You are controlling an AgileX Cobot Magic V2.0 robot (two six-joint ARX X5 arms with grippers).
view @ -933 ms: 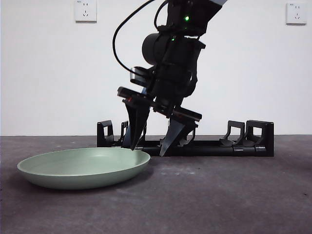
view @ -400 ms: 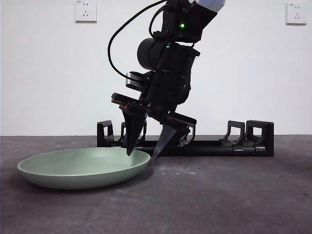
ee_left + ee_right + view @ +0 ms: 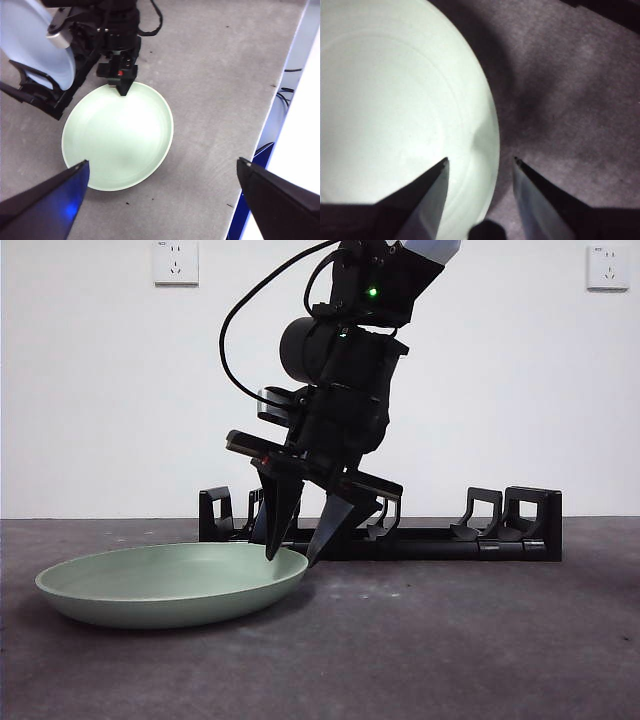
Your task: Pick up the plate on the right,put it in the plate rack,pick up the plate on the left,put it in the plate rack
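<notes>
I am holding my right gripper (image 3: pixel 291 558) low over the green plate (image 3: pixel 170 585), its two black tips straddling the plate's rim at about 3 o'clock on the plate in the front view. The jaws are standing partly apart, one tip over the plate's inner slope and the other just outside the rim above the grey table (image 3: pixel 450 640). In my right wrist view the rim is running up between the two tips of the right gripper (image 3: pixel 480 161), and I cannot tell whether either tip is touching the green plate (image 3: pixel 395 110); nothing is clamped.

The green plate is lying flat on the table, in front of the black plate rack (image 3: pixel 500 530), which is stretching along the back of the table behind my arm. In the left wrist view a pale blue plate (image 3: pixel 35 42) is standing on edge in the plate rack (image 3: pixel 37 95), just beside the green plate (image 3: pixel 117 137).

My left gripper (image 3: pixel 162 167) is hanging well above the table with its jaws spread wide apart, holding nothing, looking down on the right gripper (image 3: pixel 122 87).
</notes>
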